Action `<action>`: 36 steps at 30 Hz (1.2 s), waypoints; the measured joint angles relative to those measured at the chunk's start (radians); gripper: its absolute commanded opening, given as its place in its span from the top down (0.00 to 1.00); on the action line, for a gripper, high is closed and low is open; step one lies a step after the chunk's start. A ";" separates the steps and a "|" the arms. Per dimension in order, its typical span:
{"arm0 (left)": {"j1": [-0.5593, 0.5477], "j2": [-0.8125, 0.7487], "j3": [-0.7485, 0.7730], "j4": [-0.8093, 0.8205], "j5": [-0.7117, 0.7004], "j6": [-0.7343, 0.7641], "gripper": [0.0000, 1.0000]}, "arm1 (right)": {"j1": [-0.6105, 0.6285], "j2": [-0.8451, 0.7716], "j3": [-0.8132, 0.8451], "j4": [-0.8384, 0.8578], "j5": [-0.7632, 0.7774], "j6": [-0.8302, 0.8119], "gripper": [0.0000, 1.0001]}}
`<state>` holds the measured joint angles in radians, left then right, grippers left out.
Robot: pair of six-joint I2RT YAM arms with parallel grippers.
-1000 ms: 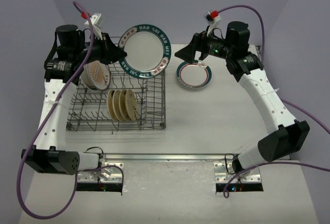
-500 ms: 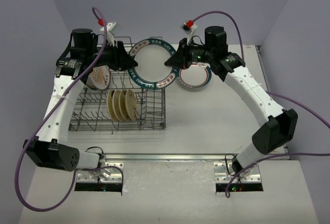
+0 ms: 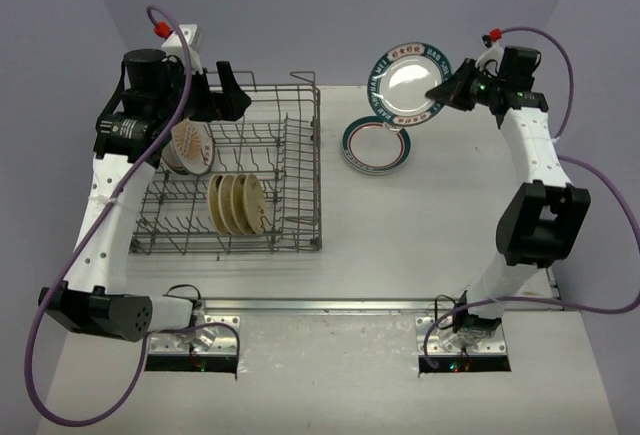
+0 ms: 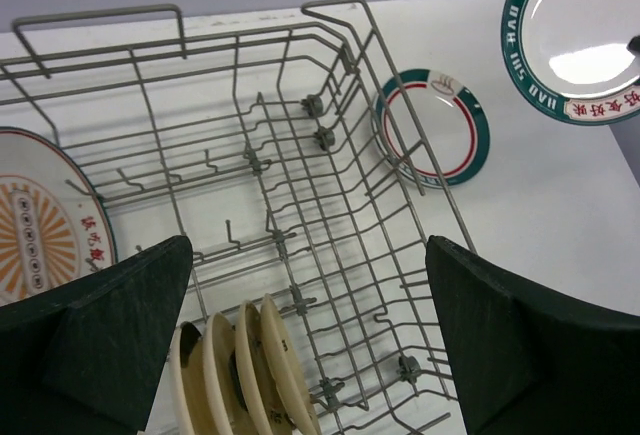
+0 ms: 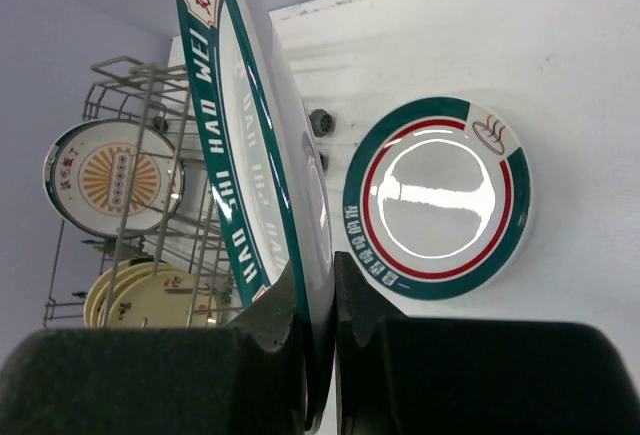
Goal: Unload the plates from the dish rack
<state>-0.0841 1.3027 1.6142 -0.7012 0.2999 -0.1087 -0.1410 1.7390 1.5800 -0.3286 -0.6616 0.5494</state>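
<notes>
The grey wire dish rack stands on the left of the table. In it a sunburst plate leans at the back left, and four tan plates stand on edge near the front. My left gripper hangs open above the rack's back edge, holding nothing; its wrist view looks down on the rack wires and the tan plates. My right gripper is shut on the rim of a green-rimmed plate, held tilted in the air above another green-and-red plate lying flat on the table.
Bare white table stretches to the right of the rack and in front of the flat plate. Purple cables loop beside both arms. Purple walls close in at the back and sides.
My left gripper let go of the green-rimmed plate, opened and drew back left over the rack. My right gripper shut on its rim and carried it right, away from the rack.
</notes>
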 measured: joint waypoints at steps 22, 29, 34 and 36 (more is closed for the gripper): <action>0.000 -0.033 -0.134 0.036 -0.186 -0.013 0.00 | 0.078 0.461 0.164 -0.180 -0.048 -0.003 0.93; 0.000 -0.040 -0.167 0.045 -0.199 -0.012 0.00 | 0.116 0.487 0.165 -0.205 -0.026 -0.019 0.71; 0.000 -0.045 -0.177 0.047 -0.209 -0.012 0.00 | 0.111 0.488 0.165 -0.207 -0.019 -0.032 0.29; 0.000 -0.046 -0.177 0.048 -0.212 -0.012 0.00 | 0.110 0.488 0.165 -0.214 -0.011 -0.040 0.20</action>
<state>-0.0841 1.2566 1.4376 -0.6530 0.0878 -0.1211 -0.0309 2.2265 1.7451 -0.5429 -0.6730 0.5091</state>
